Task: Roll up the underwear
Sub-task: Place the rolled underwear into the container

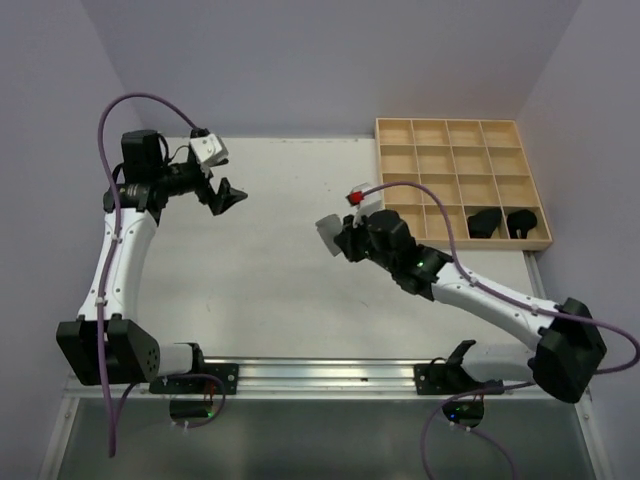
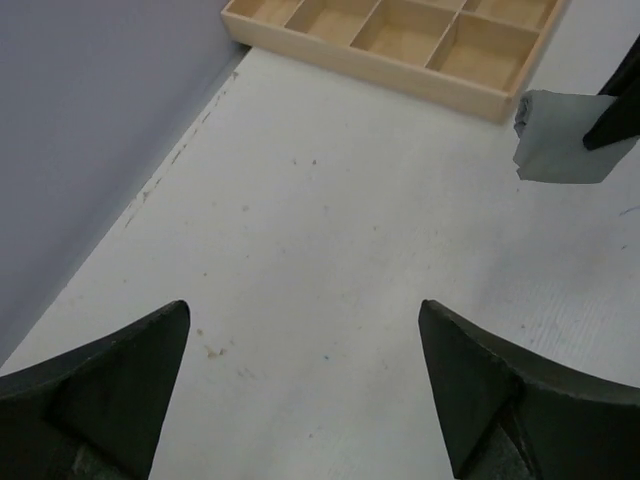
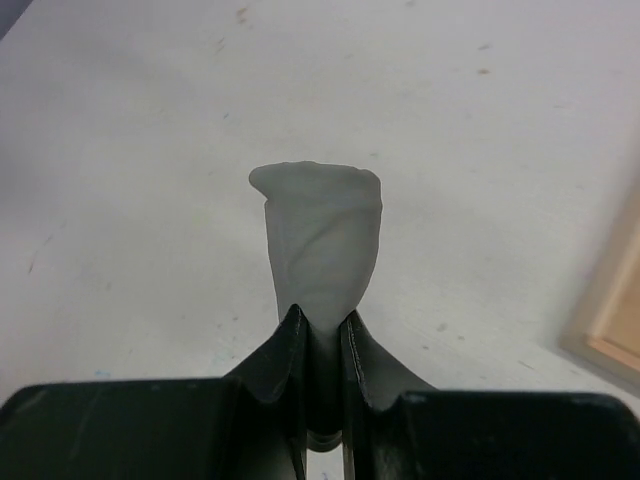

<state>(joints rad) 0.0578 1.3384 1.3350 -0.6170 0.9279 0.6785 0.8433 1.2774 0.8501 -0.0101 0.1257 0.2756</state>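
My right gripper (image 3: 320,318) is shut on the plain grey underwear (image 3: 322,240), a rolled bundle held above the table near its middle. The bundle shows in the top view (image 1: 329,234) just left of the right gripper (image 1: 343,240), and in the left wrist view (image 2: 562,137) at the upper right. Two rolled black underwear (image 1: 485,222) (image 1: 522,222) sit in the front right cells of the wooden grid tray (image 1: 462,150). My left gripper (image 1: 226,195) is open and empty, raised at the far left of the table; its fingers (image 2: 130,370) frame bare tabletop.
The wooden grid tray stands at the back right of the white table (image 1: 260,290); its corner shows in the left wrist view (image 2: 400,40). Purple walls close in the left, back and right sides. A metal rail (image 1: 320,375) runs along the near edge.
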